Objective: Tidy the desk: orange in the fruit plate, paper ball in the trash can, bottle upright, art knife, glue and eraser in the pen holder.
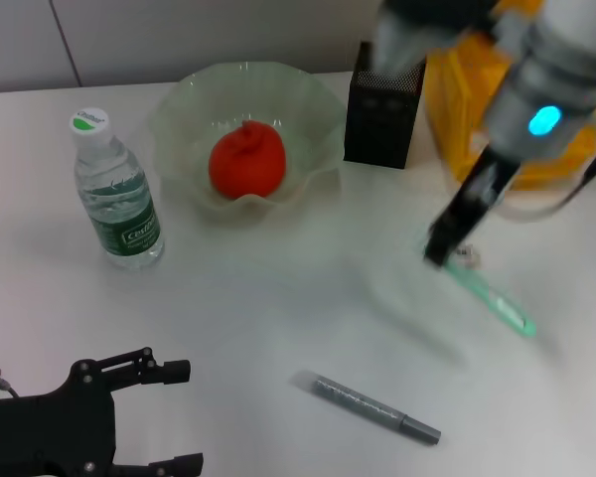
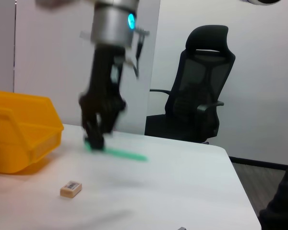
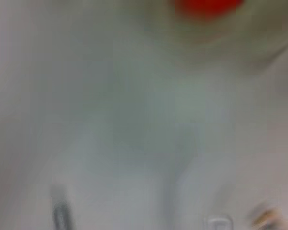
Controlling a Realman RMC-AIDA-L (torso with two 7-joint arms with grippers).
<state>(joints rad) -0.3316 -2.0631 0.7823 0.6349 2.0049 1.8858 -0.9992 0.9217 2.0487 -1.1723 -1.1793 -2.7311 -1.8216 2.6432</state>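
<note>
My right jaws (image 1: 439, 253) are closed on the green knife's (image 1: 497, 301) end, clear of the tabletop (image 1: 278, 318). Left jaws (image 1: 179, 417) rest apart, far off.

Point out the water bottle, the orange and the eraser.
water bottle (image 1: 125, 214): head view, on its green label.
orange (image 1: 246, 159): head view, middle of the fruit in the plate.
eraser (image 2: 70, 189): left wrist view, on its top face.
</note>
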